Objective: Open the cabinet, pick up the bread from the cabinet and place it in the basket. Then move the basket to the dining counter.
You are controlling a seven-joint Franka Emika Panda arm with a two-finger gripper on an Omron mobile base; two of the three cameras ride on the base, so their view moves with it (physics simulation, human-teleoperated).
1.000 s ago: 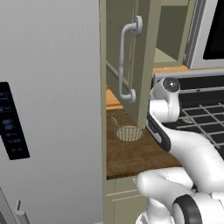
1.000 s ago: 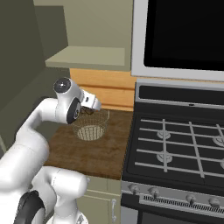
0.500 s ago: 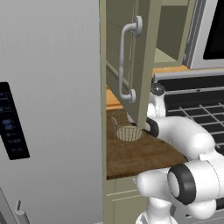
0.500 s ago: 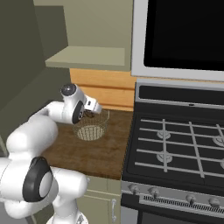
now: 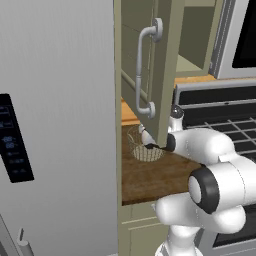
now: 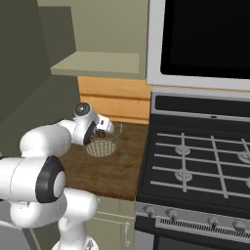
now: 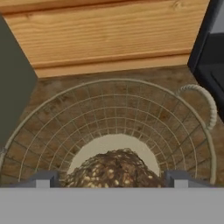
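— Where is the bread (image 7: 113,168) right now?

— Between my two fingertips (image 7: 41,178), low in the hand view, a brown seeded lump sitting over the pale round base of the basket (image 7: 109,127). My pincer (image 7: 109,179) is parted about as wide as the loaf, one tip on each side of it. Whether the tips actually press on the crust I cannot tell; they stand right at its flanks.

— And the basket itself?

— It stands on the short brown wood worktop (image 5: 150,172), near the far wooden back panel (image 7: 105,33). From the left base view the basket (image 5: 142,147) sits just below the lower edge of the open cabinet door (image 5: 150,70), partly behind it. From the right base view the basket (image 6: 103,144) is just right of my wrist, with my pincer (image 6: 100,133) dipped in over its rim. A small looped handle (image 7: 202,103) juts from its right rim in the hand view.

— What lies around it?

— The cabinet (image 6: 97,62) hangs above, its door swung out, with the curved silver bar handle (image 5: 145,70) on its face. The big grey fridge (image 5: 55,125) stands to the left. To the right of the worktop is the stove (image 6: 200,166) with its light grey grates, and above that a dark-fronted oven (image 6: 205,36).
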